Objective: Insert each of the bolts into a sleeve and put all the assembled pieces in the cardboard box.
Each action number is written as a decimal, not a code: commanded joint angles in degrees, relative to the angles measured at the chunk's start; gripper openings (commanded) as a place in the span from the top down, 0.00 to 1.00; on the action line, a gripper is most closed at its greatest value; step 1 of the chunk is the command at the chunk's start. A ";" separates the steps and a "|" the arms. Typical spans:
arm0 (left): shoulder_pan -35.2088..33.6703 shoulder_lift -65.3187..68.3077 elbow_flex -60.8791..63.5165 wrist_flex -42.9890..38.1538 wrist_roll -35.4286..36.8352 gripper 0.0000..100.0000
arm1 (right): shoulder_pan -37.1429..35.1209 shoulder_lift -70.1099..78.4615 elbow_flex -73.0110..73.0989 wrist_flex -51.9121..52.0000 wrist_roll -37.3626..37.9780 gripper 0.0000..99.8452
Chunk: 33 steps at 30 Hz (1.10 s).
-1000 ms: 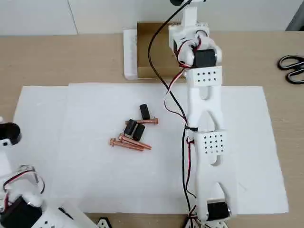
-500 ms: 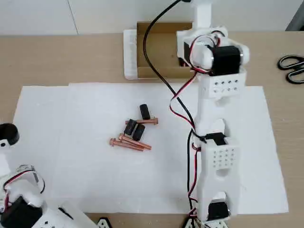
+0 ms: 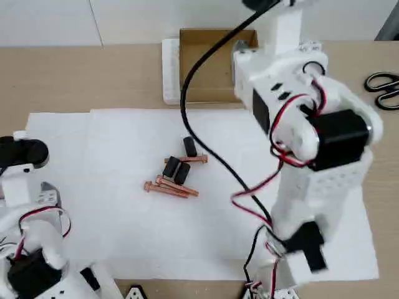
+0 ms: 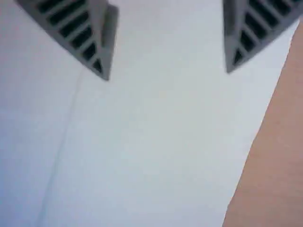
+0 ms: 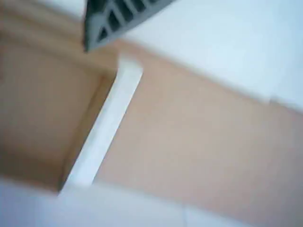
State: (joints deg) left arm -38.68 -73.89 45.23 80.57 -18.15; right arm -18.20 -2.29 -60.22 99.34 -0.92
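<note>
- The left tool (image 4: 166, 72) is wide apart; a clumsy grab could scatter the heaped bolts (image 3: 171, 187) and sleeves (image 3: 177, 169).
- The right tool (image 5: 113, 21): cannot tell if open.

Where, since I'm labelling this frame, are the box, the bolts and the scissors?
box (image 3: 212, 75), high view, bare floor.
bolts (image 3: 171, 189), high view, shank of the lowest pair.
scissors (image 3: 385, 91), high view, where the handle loops meet.

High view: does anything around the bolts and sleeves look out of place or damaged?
Nothing looks damaged. The bolts and sleeves lie in a loose heap on the white sheet, one sleeve at its edge.
</note>
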 commanded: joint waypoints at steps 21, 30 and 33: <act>0.79 -0.18 5.58 -2.99 2.29 0.85 | -7.08 1.89 50.46 -22.64 -0.53 0.80; 0.79 -0.18 5.67 -2.90 7.47 0.85 | -6.29 13.85 51.78 -28.09 -11.96 0.80; 0.88 -0.18 5.67 -2.90 8.09 0.85 | -6.37 17.63 51.78 -30.90 -15.21 0.80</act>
State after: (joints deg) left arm -37.98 -73.89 51.03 77.32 -11.03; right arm -24.79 13.89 -7.91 70.86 -13.14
